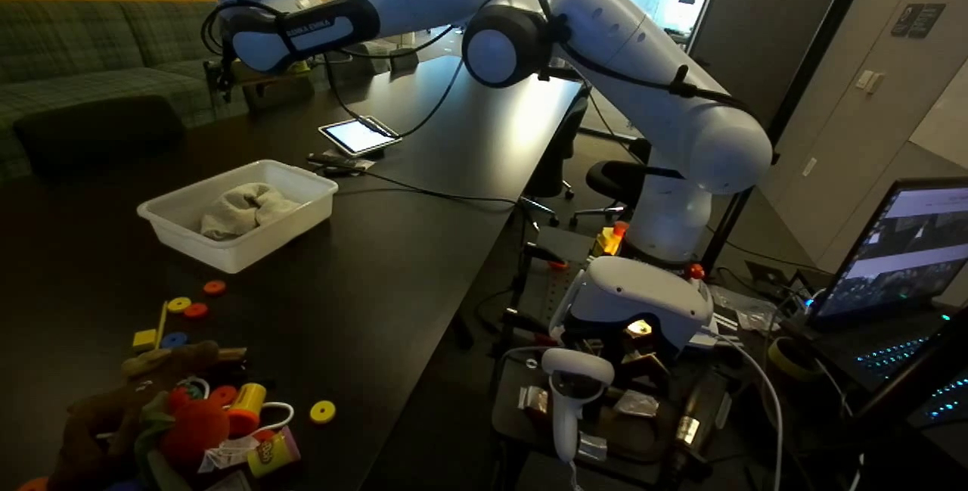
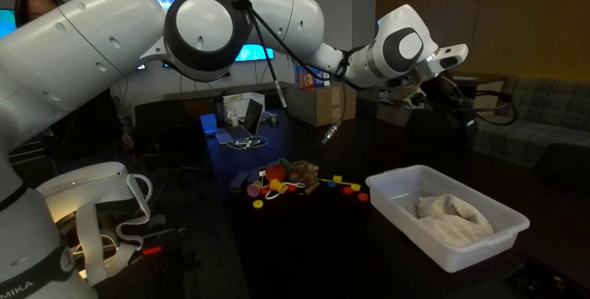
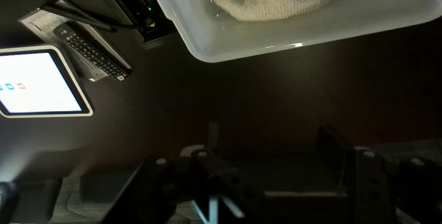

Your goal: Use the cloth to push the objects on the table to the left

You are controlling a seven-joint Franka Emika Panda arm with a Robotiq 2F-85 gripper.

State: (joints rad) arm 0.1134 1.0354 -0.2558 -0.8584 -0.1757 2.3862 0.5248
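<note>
Dark table (image 1: 408,264), plaid sofa (image 1: 76,45) behind. I see the cloth (image 2: 454,227) bunched inside the white tray (image 1: 280,235), boxed in all round, longer spread roughly along the tray's long side. Tablet (image 3: 38,82) and remote (image 3: 91,51) one side, toys (image 1: 195,429) the other. My gripper (image 3: 271,141): jaws apart, released.

Tray (image 1: 280,234) is open at the top: clear drop straight down to the cloth (image 1: 246,211); its walls block sideways entry all round. Bare strip of surface (image 1: 401,249) runs between tray and the edge by the arm base (image 1: 669,219), passable low. Toward the toy pile (image 1: 193,427), loose discs (image 1: 196,311) sit near the tray's corner and narrow the gap; one yellow disc (image 1: 318,415) lies between pile and edge. Past the opposite end, remote (image 3: 91,51) and tablet (image 1: 359,135) obstruct a low pass.
</note>
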